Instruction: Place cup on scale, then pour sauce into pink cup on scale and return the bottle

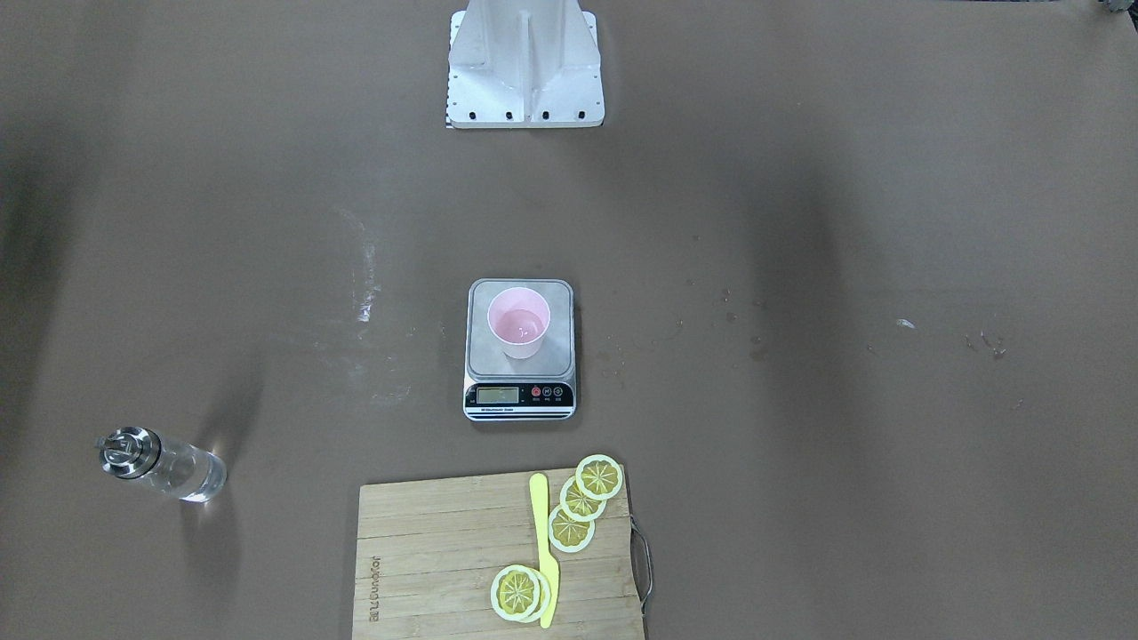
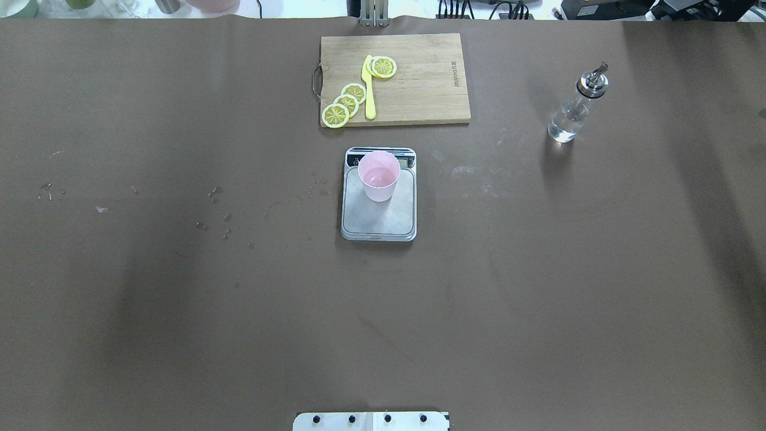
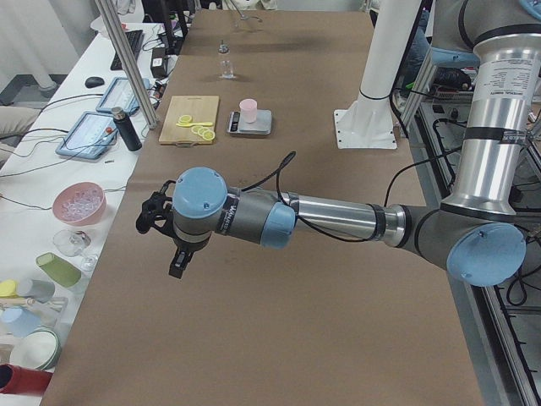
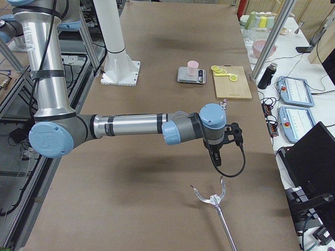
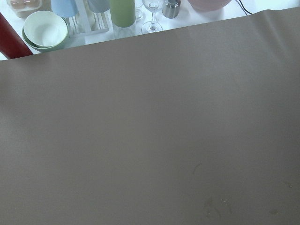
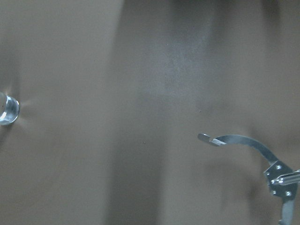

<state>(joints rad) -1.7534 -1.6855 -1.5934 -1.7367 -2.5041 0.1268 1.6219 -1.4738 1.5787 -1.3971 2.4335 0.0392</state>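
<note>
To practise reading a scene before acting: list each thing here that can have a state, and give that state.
cup: upright, on the scale.
scale: flat on the table, carrying the cup.
bottle: upright on the table, cap on, away from the scale.
left gripper: above the table; open or shut unclear.
right gripper: above the table; open or shut unclear.

We see even, diffuse light from above on the brown table (image 2: 179, 299), crossed by broad, soft shadow bands in both top views. The bottle (image 1: 164, 467) glints brightly at top and base and throws faint shadows beside it. The scale (image 2: 378, 218) platform has a dull sheen. Both side views are bright and sharp. The right wrist view is dim, soft and grainy, the left wrist view flat and slightly hazy
</note>
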